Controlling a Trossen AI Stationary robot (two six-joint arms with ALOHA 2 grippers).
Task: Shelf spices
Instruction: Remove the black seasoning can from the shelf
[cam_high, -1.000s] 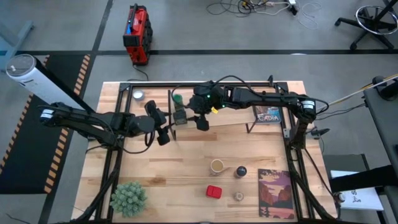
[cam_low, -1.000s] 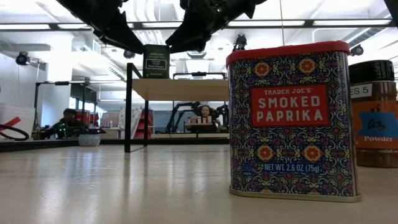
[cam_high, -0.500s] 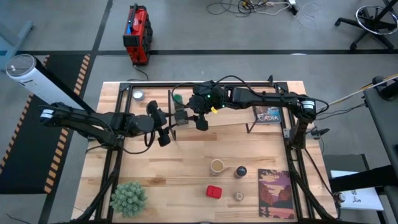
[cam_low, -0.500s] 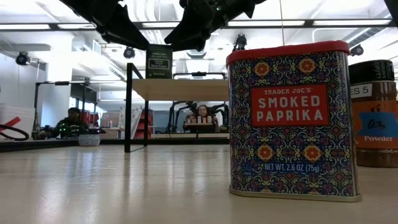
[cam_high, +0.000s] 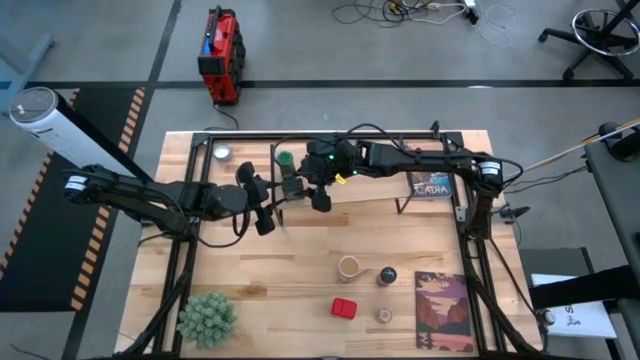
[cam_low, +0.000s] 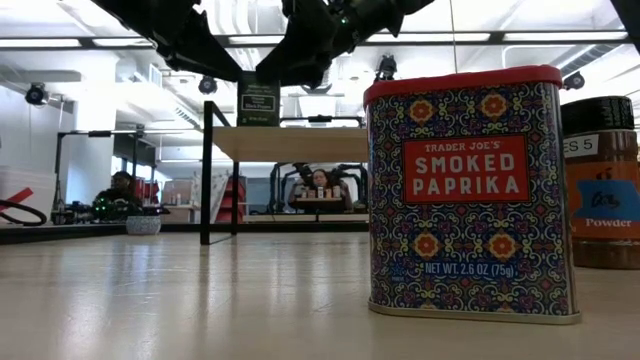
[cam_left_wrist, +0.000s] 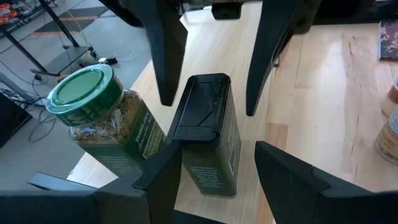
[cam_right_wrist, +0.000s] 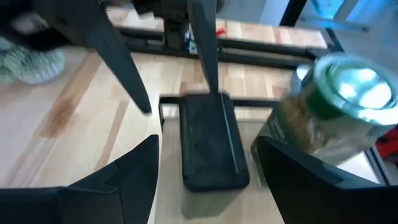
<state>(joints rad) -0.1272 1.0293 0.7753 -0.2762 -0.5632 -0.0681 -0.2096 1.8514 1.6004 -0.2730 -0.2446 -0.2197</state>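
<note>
We see both grippers meeting at the dark square tin (cam_high: 291, 186), which stands on the pale board of the shelf (cam_high: 370, 200) near the table's twelve o'clock edge. The left gripper (cam_high: 268, 200) comes in from the tin's eight o'clock side; in its wrist view its fingers stand apart on either side of the tin (cam_left_wrist: 205, 142), one finger seeming to touch a side wall, though we cannot tell whether it truly grips. The right gripper (cam_high: 306, 188) reaches in from three o'clock, and its fingers (cam_right_wrist: 138, 171) are spread wide around the same tin (cam_right_wrist: 208, 140) with clear gaps, holding nothing.

Just beside the tin, at its eleven o'clock, stands the green-lidded jar (cam_high: 285, 158), close enough to crowd both sets of fingers. A black upright divider of the shelf rises near it.

Well apart, toward five o'clock on the tabletop, sit the tan cylinder (cam_high: 348, 267), the dark-lidded brown jar (cam_high: 387, 274), the red square tin (cam_high: 344, 307) and the small pale jar (cam_high: 384, 316). The low view has the red tin (cam_low: 465, 190) filling the foreground. A book (cam_high: 443, 311) lies at four o'clock, another book (cam_high: 431, 185) rests on the table just right of the shelf, and the fuzzy plant ball (cam_high: 207, 318) sits at seven o'clock.
</note>
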